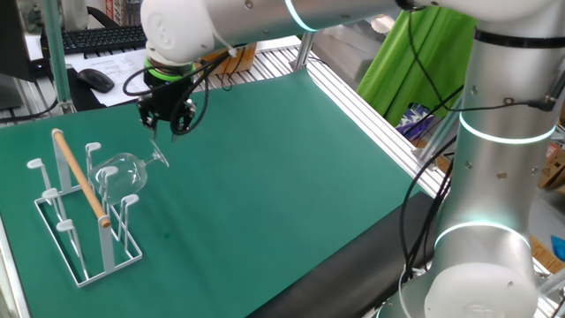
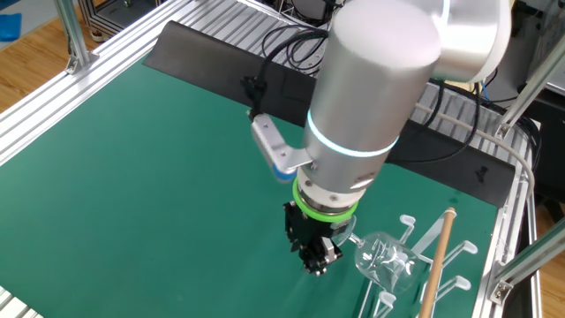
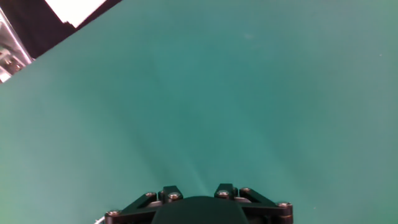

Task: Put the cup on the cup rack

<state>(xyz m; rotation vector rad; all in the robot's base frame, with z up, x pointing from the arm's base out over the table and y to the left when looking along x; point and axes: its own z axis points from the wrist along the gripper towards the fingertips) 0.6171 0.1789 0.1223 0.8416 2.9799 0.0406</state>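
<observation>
White wire and a light wooden rod (image 2: 439, 261) make up the cup rack (image 1: 81, 178). Its thin upright pegs end in small flat tips. That is little metal to land on, so we judge the step calls for a slow, straight descent.

Just right of the rack's rod, the cup (image 1: 124, 172) lies tilted among the pegs. It is clear glass with a rounded bowl. Its short stem and round foot slant up and away from the rack. We cannot tell whether the bowl is properly seated over a peg.

Further right of the rack, just beside the cup's foot, the black gripper (image 1: 172, 131) points down. Its fingers are parted near the foot, not clamped on it. The hand view shows mostly bare mat.

To do this well, we would keep the bowl's mouth centred on one peg. We would let go only once the glass rests steadily. Smooth glass on thin wire may slip or tip.

Right of the rack spreads the green mat (image 1: 282, 194), flat and matte.
</observation>
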